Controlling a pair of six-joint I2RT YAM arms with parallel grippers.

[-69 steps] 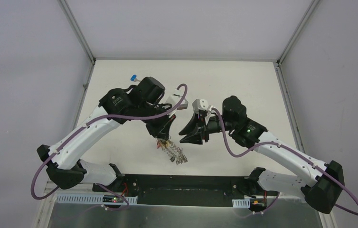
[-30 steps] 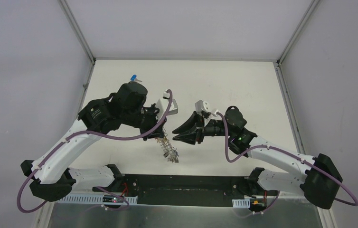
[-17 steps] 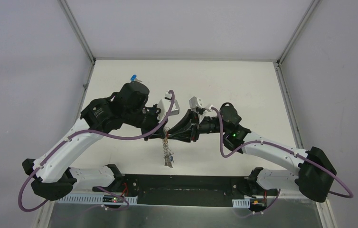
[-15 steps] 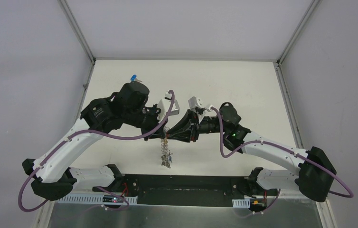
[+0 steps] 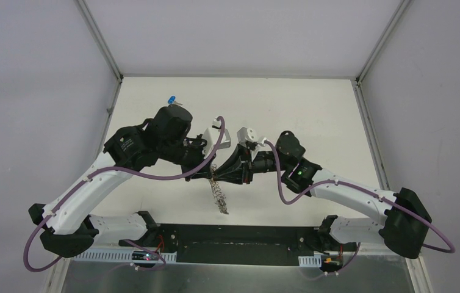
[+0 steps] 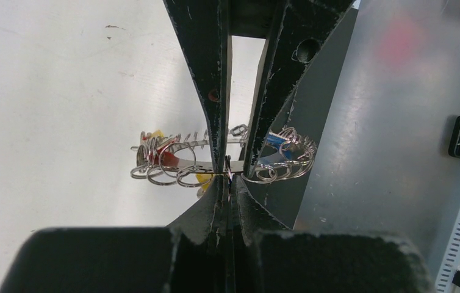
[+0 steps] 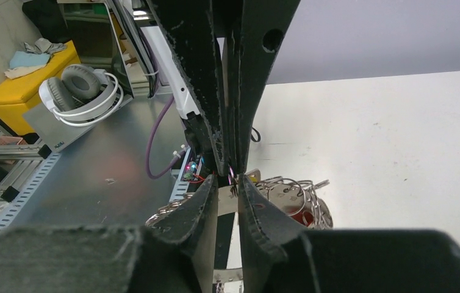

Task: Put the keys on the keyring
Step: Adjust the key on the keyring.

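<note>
The keyring [image 5: 218, 196] hangs in the air over the near middle of the table. My left gripper [image 5: 211, 177] is shut on its grey band. In the left wrist view the ring [image 6: 176, 166] fans out on both sides of the left gripper [image 6: 230, 181], with red, yellow and blue heads among its small rings. My right gripper [image 5: 222, 176] meets the left one tip to tip, its jaws a narrow gap apart at the band [image 7: 227, 198]. The blue key [image 5: 171, 99] lies on the table at the far left. The loose yellow key is not in view.
The table's side rails [image 5: 102, 131] run along the left and right. A black base bar [image 5: 233, 235] and a metal shelf lie at the near edge. The left arm's purple cable [image 5: 215, 137] loops close to both grippers.
My right gripper has moved left, from apart from the left gripper to touching it, and its jaws have narrowed from partly open. The hanging keyring has swung slightly.
</note>
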